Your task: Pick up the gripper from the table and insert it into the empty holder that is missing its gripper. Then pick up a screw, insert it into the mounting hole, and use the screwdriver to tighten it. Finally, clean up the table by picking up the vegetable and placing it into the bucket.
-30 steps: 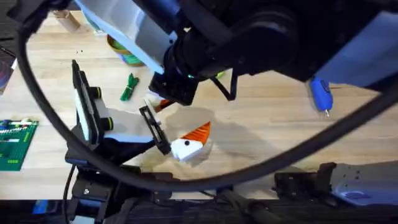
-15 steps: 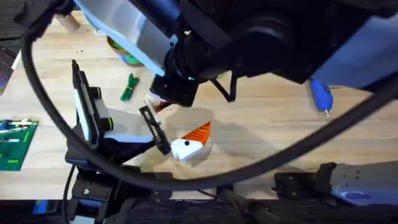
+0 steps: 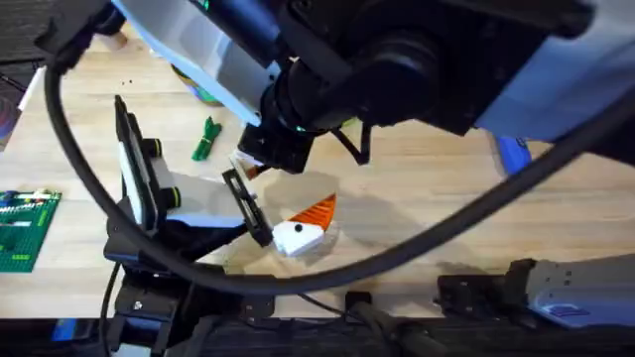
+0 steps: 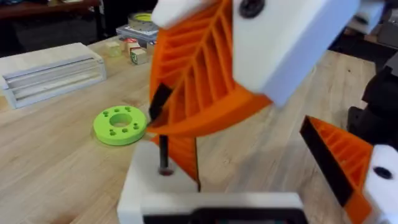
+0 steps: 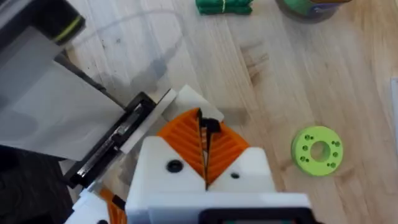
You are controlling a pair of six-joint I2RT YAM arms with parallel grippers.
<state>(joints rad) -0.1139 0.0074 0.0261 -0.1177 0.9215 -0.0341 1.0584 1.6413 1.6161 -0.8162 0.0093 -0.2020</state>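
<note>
My right gripper is shut on a thin black screw, pinched between its orange pads. In the left wrist view the right gripper hangs over the white holder, and the screw points down with its tip at the holder's top. The orange gripper stands in that holder. My left gripper rests low at the table's middle, open. The green vegetable lies left of the right gripper. The bucket and blue screwdriver are partly hidden by the right arm.
A green ring-shaped disc lies on the wood near the grippers. A green brick plate sits at the left edge. A clear box and small blocks stand farther back. The right arm looms large across the top of the overhead view.
The right arm has shifted slightly left and covers more of the screwdriver. The left arm and the things on the table have stayed put.
</note>
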